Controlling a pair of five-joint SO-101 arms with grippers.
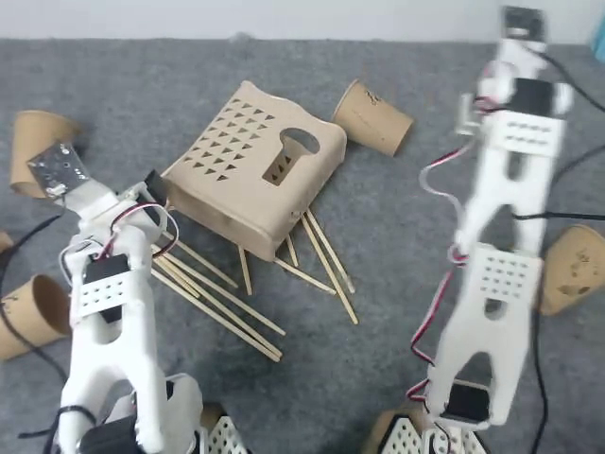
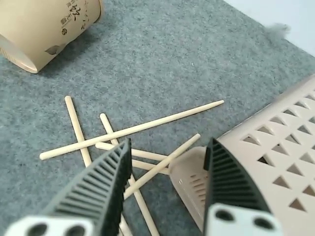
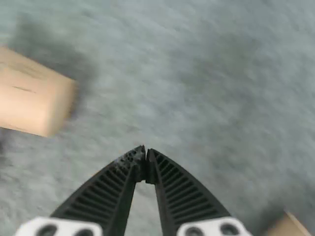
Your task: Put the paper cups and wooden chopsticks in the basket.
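Five tipped cups on the mat (image 1: 406, 236): far cup (image 1: 373, 116) just right of the basket (image 1: 250, 165), three left cups (image 1: 38, 151), right cup (image 1: 577, 270). Loose chopsticks (image 1: 227, 312) lie at the basket's near side, some under it. Over them, beside the basket's corner, left gripper (image 2: 170, 147), jaws partly open. At far right, right gripper (image 3: 145, 152), jaws closed, empty.
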